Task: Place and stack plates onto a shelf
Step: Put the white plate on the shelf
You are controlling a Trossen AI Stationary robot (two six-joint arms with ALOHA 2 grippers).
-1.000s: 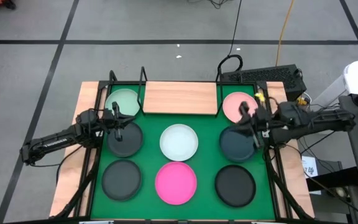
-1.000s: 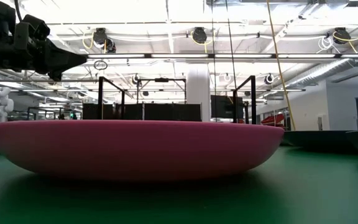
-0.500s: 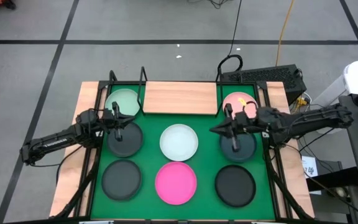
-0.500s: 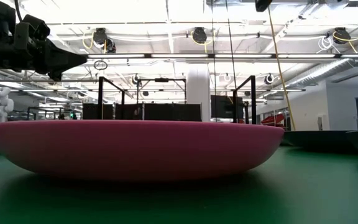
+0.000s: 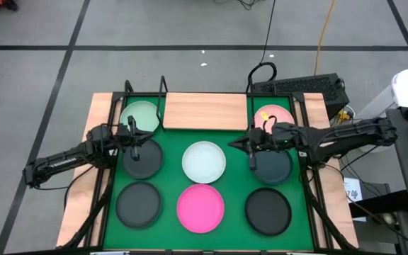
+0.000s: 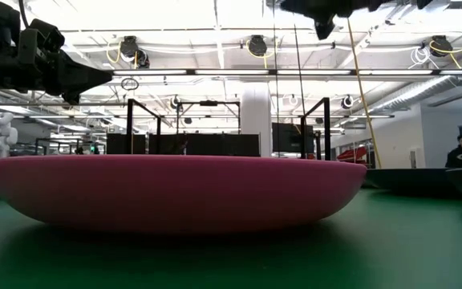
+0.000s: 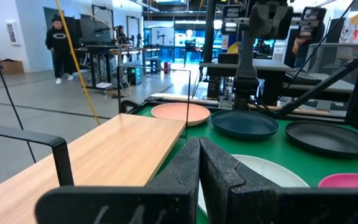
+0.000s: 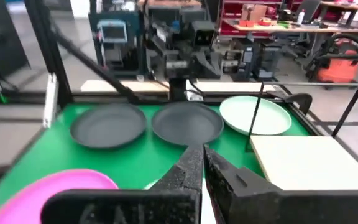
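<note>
Eight plates lie flat on the green mat (image 5: 239,185): mint green (image 5: 142,113), pale pink (image 5: 275,115), white (image 5: 204,161), magenta (image 5: 200,207), and dark ones at the mid left (image 5: 144,159), near left (image 5: 139,204), mid right (image 5: 273,166) and near right (image 5: 268,211). The wooden shelf board (image 5: 205,111) sits at the far edge between black wire uprights. My left gripper (image 5: 138,140) is shut above the far edge of the mid-left dark plate. My right gripper (image 5: 245,146) is shut, high in the air between the white plate and the mid-right dark plate.
Black frame rails (image 5: 310,191) run along the mat's left and right sides. Wire uprights (image 5: 163,88) stand at the shelf's ends. The magenta plate (image 6: 175,193) fills the low view, with both grippers (image 6: 95,76) (image 6: 319,10) well above it. People stand in the room beyond.
My right gripper has moved toward the table's left, from above the gap between the pale pink and mid-right dark plates to the space beside the white plate. It has stayed high. No plate has moved.
</note>
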